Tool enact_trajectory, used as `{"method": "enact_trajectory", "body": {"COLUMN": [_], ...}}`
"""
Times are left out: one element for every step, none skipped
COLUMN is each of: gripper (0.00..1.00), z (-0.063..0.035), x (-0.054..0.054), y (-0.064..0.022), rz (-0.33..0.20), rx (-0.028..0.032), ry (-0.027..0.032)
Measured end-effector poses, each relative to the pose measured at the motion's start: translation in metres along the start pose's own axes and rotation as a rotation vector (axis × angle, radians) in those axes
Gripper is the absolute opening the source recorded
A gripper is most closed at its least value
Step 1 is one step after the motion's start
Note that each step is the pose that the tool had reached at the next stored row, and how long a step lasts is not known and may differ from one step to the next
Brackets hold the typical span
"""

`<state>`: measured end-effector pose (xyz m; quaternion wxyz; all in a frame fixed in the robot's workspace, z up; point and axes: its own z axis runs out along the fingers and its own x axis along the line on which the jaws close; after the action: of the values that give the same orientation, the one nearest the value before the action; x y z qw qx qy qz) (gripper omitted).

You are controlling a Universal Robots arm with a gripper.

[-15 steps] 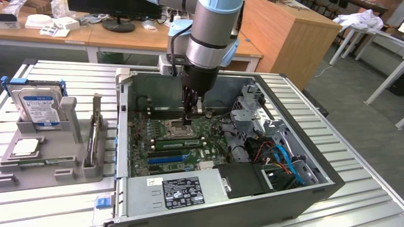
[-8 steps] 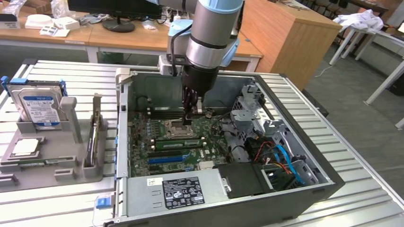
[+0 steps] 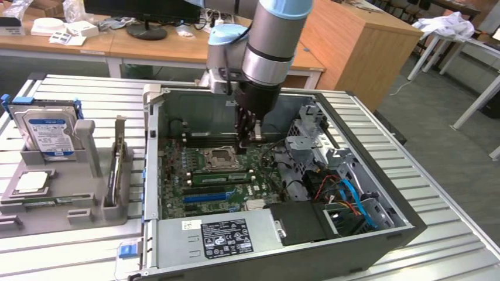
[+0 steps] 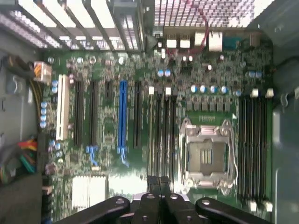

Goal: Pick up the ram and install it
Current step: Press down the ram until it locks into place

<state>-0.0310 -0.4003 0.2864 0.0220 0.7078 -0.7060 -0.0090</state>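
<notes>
In the open computer case, the gripper, fingers pressed together, hangs above the motherboard, where the ram sits slotted. The grey tray on the desk holds a hard drive.

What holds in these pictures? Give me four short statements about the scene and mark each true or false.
1. The gripper is down inside the open computer case, over the motherboard. True.
2. Its jaws stand wide open. False: they are shut.
3. A cooler covers the processor socket. False: the socket is uncovered.
4. The blue-labelled hard drive stands in a grey holder outside the case, on the exterior view's left. True.
</notes>
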Motion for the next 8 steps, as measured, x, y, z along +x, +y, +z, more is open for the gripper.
{"method": "enact_trajectory", "body": {"gripper": [0.11,0.11,0.11,0.11,0.11,0.11,0.11,0.11], "z": [-0.0003,0.0,0.0002,0.0002,0.0002,0.0002,0.0002,0.0002], "x": [0.0,0.0,-0.0001,-0.0001,-0.0001,-0.0001,-0.0001,-0.0001], "y": [-0.0081,-0.0155,-0.0164,-0.0164,-0.0164,-0.0164,-0.0164,-0.0164], "rz": [0.0,0.0,-0.001,0.0,0.0,0.0,0.0,0.0], "rx": [0.0,0.0001,0.0,-0.0001,-0.0001,-0.0001,-0.0001,-0.0001], "ry": [0.0,-0.0003,0.0001,0.0005,0.0006,0.0007,0.0006,0.0006]}}
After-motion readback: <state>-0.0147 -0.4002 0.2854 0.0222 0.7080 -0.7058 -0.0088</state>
